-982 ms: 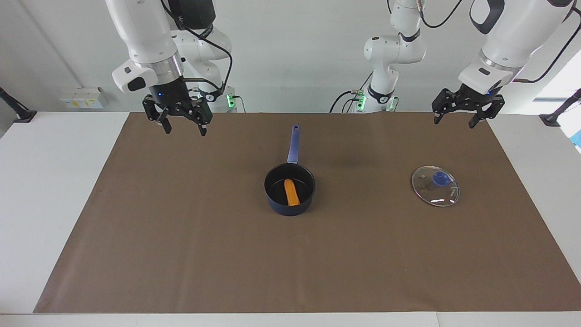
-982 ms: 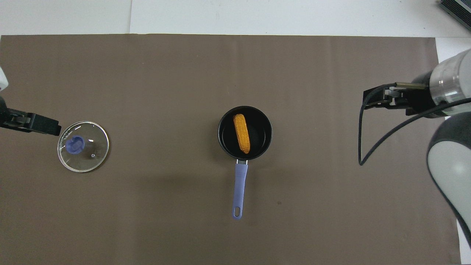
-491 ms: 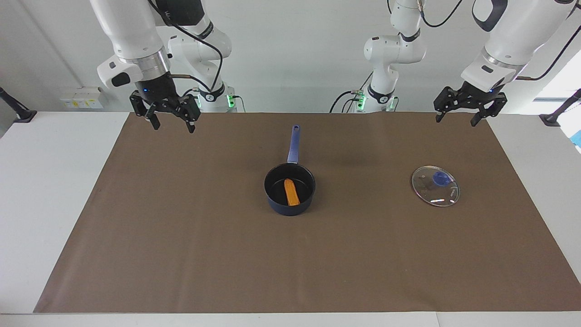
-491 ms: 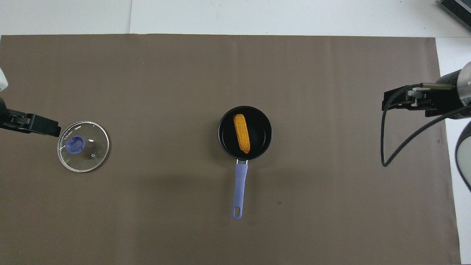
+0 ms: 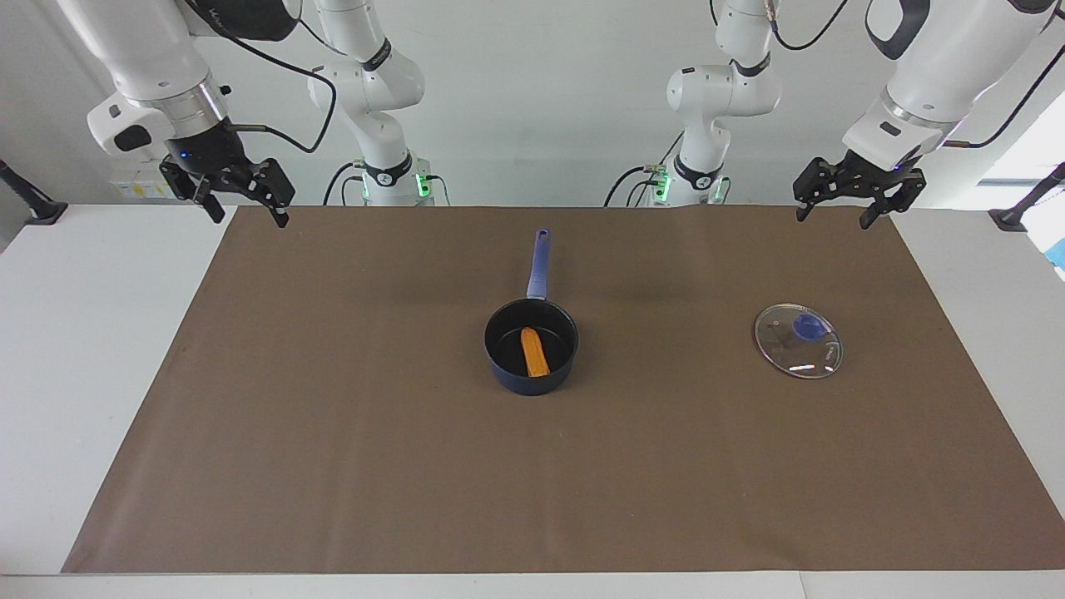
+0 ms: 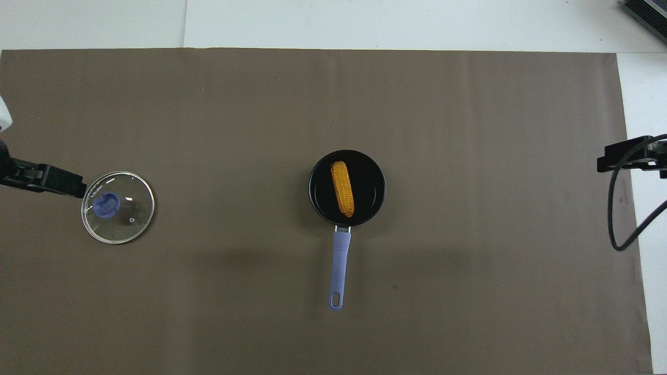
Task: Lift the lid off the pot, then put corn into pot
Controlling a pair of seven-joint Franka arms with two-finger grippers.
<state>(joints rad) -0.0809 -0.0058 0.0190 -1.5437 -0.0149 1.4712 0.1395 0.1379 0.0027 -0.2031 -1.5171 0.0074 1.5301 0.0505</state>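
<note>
The dark blue pot (image 5: 502,367) stands on the middle of the brown mat, with its long handle (image 5: 539,264) pointing toward the robots. The corn (image 5: 533,353) lies inside the pot, and it also shows in the overhead view (image 6: 342,189). The glass lid (image 5: 798,341) with a blue knob lies flat on the mat toward the left arm's end, also in the overhead view (image 6: 118,207). My left gripper (image 5: 833,220) is open and empty, up in the air over the mat's edge near the lid. My right gripper (image 5: 250,220) is open and empty over the mat's edge at the right arm's end.
The brown mat (image 5: 333,466) covers most of the white table (image 5: 83,333). A black cable (image 6: 620,219) hangs from the right arm over the mat's edge. Both arm bases stand at the table's robot end.
My right gripper has moved away from the pot toward the right arm's end of the table and risen a little. The left gripper has barely shifted. Pot, corn and lid have not moved.
</note>
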